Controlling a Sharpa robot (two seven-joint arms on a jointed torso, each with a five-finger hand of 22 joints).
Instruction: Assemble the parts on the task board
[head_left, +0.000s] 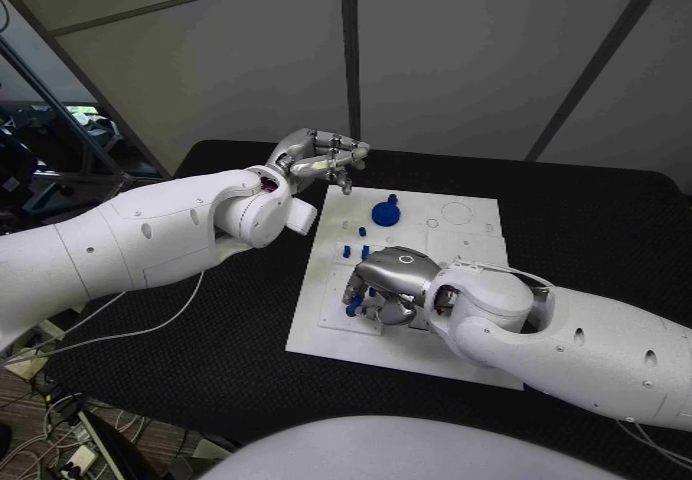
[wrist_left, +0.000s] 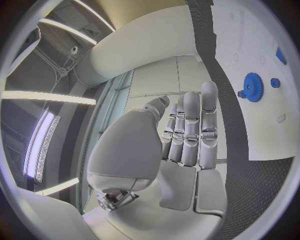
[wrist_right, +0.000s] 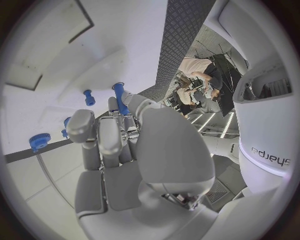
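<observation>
On the white task board (head_left: 433, 250) at mid-counter (head_left: 606, 230), your blue gear (head_left: 385, 212) sits near the far edge while your right hand (head_left: 387, 285) pinches a blue peg (wrist_right: 120, 98) and your left hand (head_left: 320, 155) hovers empty, fingers loosely apart.

The left hand (wrist_left: 181, 165) hovers with its fingers (wrist_left: 190, 125) straight and close together, holding nothing. Beyond the fingertips lies the white task board (wrist_left: 262, 45) on the black worktop (wrist_left: 250, 190). A blue gear (wrist_left: 253, 87) sits on the board, with a small blue peg (wrist_left: 275, 82) just beside it and another blue part (wrist_left: 280, 56) farther along the board.
</observation>
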